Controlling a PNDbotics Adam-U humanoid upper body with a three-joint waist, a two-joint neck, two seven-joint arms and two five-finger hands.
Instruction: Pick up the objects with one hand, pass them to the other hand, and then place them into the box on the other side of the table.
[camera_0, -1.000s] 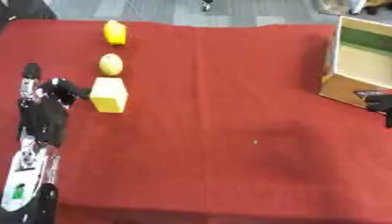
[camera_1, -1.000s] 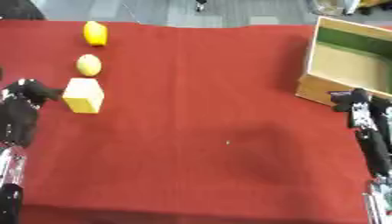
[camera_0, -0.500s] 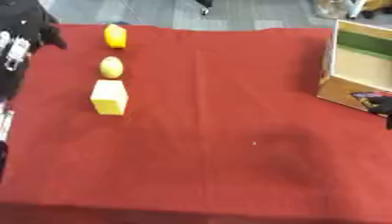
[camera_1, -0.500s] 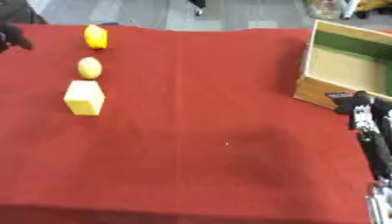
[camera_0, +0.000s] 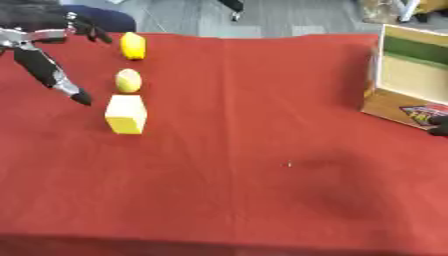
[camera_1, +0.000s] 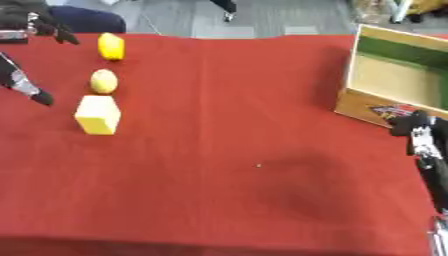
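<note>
red tablecloth (camera_0: 262, 150), grey floor (camera_0: 289, 20) beyond the table

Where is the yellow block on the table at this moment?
The yellow block lies on the left side of the red table, just in front of a yellow round fruit.

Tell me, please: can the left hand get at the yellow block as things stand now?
Probably yes. The left hand hangs open just left of the yellow block, and only bare red cloth lies between them.
</note>
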